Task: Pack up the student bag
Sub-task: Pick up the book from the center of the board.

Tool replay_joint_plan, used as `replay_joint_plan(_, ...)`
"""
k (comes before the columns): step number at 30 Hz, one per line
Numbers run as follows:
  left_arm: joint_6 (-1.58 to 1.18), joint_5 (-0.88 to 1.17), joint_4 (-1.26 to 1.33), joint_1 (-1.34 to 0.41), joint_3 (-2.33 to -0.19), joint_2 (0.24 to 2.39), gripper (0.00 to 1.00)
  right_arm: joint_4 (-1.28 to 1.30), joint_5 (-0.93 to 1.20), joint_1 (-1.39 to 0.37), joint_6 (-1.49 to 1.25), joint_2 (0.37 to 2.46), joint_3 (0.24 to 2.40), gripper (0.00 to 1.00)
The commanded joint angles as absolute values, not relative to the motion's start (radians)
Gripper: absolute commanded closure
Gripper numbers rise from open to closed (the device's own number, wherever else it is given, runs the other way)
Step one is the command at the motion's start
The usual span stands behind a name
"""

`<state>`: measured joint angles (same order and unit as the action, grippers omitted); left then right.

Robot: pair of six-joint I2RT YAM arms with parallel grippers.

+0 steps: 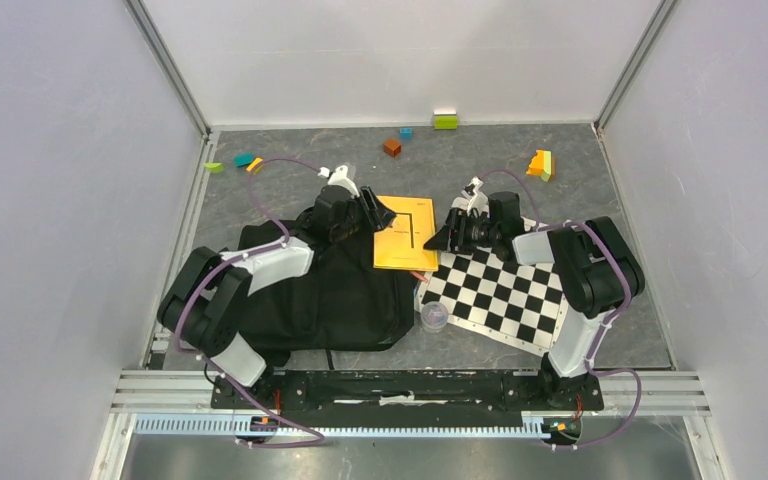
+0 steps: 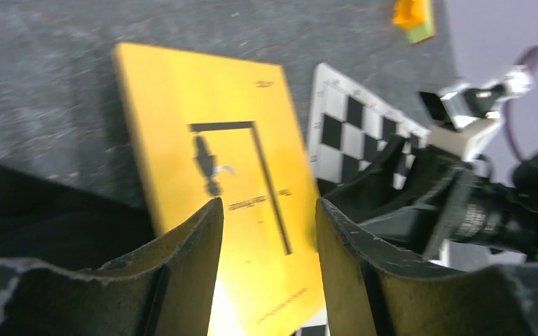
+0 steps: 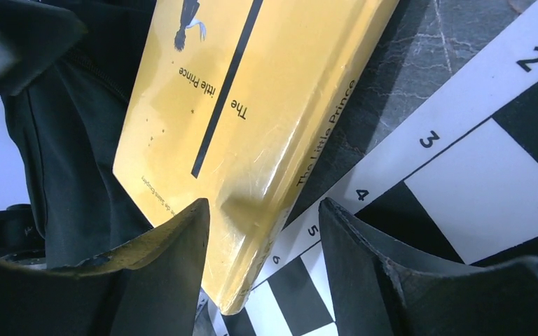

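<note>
I am holding both pincers released: the left pincer (image 2: 266,210) and right pincer (image 3: 263,206) are gripping nothing. The book (image 1: 405,235) is lying between them, long axis running 12 to 6. The bag (image 1: 330,295) is lying at its 8 o'clock, nearer my left arm. Cover and spine are reading "The Little Prince"; the board (image 3: 462,175) is showing 2 to 6.

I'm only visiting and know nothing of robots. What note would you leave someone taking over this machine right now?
Left pincer: open, empty, aimed at the yellow Little Prince book.
Right pincer: open, the book's spine edge between its jaws, no grip.
Student bag: lying left of the book, which is outside it, one corner on the checkered board.
Done: nothing visibly packed. Left: get the book into the bag.
</note>
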<state>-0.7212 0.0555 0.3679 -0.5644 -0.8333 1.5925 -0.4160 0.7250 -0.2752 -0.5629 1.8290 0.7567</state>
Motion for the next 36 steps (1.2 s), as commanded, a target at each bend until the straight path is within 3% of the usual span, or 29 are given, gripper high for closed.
replay_joint_plan(1,-0.652,0.040,0.286,-0.539,-0.860,1.641,0.43,-0.490,0.728,-0.288,-0.623,1.853,0.739,0.36)
replay_joint_plan(13,-0.650,0.093,0.263,-0.537,-0.862,1.701,0.53,-0.684,0.785,-0.327,-0.791,1.884,0.745,0.41)
replay_joint_plan(17,-0.646,0.117,0.276,-0.537,-0.850,1.682,0.53,-0.775,0.795,-0.330,-0.858,1.889,0.735,0.51)
replay_joint_plan(20,-0.624,0.132,0.286,-0.539,-0.838,1.645,0.53,-0.814,0.791,-0.331,-0.885,1.892,0.733,0.73)
replay_joint_plan(24,-0.530,0.138,0.288,-0.558,-0.810,1.508,0.42,-0.882,0.792,-0.330,-0.926,1.866,0.722,0.99)
replay_joint_plan(30,-0.334,0.083,0.080,-0.635,-0.827,1.280,0.22,-1.000,0.769,-0.323,-1.001,1.763,0.702,1.00)
replay_joint_plan(36,-0.342,-0.027,-0.135,-0.732,-0.765,1.097,0.19,-0.935,0.678,-0.283,-0.960,1.602,0.663,1.00)
